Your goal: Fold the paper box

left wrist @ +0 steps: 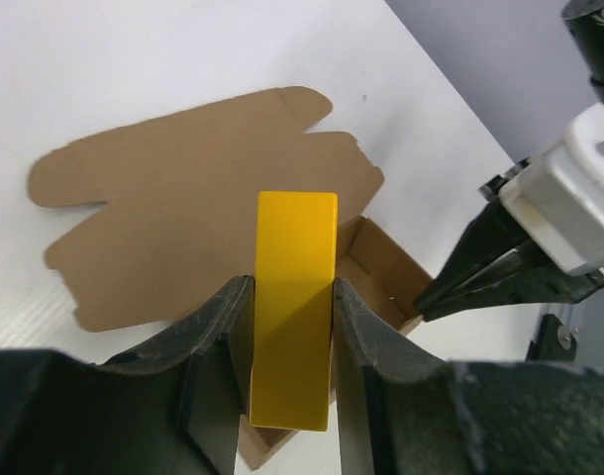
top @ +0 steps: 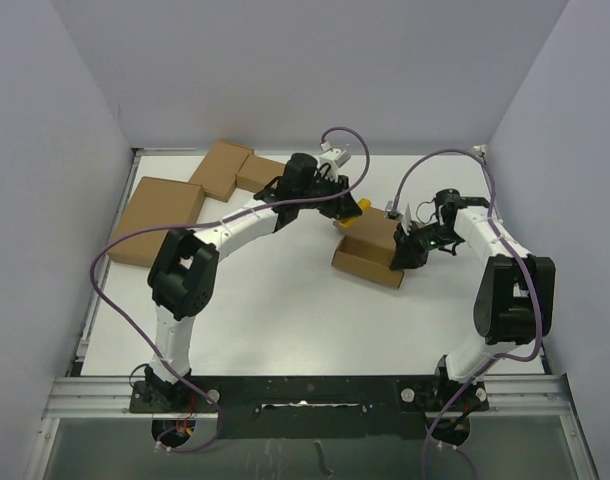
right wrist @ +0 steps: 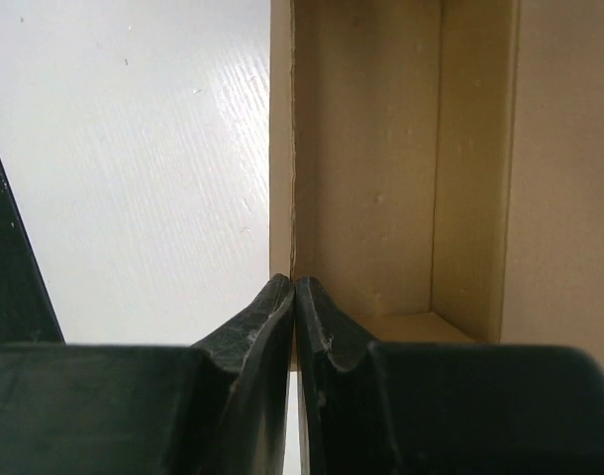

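A brown paper box (top: 370, 252) stands partly folded at the table's middle right, its open inside showing in the right wrist view (right wrist: 381, 178). My right gripper (top: 407, 245) is shut on the box's side wall (right wrist: 282, 148), the fingertips pinching its edge (right wrist: 294, 287). My left gripper (top: 347, 208) is shut on a yellow block (left wrist: 294, 297) and holds it above the open box (left wrist: 376, 267). The yellow block (top: 365, 207) shows just behind the box in the top view.
Closed, folded cardboard boxes lie at the back left (top: 165, 215). The open box's unfolded lid shows under the left wrist (left wrist: 183, 198). Grey walls enclose the table on three sides.
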### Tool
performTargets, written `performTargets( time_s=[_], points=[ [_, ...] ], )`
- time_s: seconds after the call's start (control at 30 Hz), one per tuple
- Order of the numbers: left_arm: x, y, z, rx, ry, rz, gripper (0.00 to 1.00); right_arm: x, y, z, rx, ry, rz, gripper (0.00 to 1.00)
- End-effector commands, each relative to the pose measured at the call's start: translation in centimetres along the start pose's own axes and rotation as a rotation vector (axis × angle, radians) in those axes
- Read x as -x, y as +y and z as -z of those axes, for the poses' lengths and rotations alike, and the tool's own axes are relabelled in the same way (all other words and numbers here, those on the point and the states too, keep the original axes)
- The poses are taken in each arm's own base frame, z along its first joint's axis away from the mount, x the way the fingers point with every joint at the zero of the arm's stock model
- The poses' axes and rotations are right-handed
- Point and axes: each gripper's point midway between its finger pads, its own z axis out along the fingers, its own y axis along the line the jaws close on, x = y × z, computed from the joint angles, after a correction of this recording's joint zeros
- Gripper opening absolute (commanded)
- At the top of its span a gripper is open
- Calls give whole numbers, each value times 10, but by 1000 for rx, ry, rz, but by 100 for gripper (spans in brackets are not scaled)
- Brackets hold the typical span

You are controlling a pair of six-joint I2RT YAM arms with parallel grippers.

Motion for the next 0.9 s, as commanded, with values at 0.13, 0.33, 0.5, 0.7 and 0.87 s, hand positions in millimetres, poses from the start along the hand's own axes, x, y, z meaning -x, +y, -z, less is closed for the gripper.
performTargets(
  time_s=[0.13,0.33,0.5,0.7,0.87],
  points=[
    [-10,-52,-4,-156,6,-2,2,5,14,-2,15,29,108,8],
    [-43,-46,-10,-163,81,40,2,2,20,-9,43,56,131,8],
    [-65,-42,-13,-164,132,57,2,0,24,-12,55,71,146,8],
    [-85,-36,-18,-170,174,34,2,0,27,-14,67,72,156,8],
    [-98,-27,-27,-169,202,-8,2,0,27,-13,68,72,159,9]
  ],
)
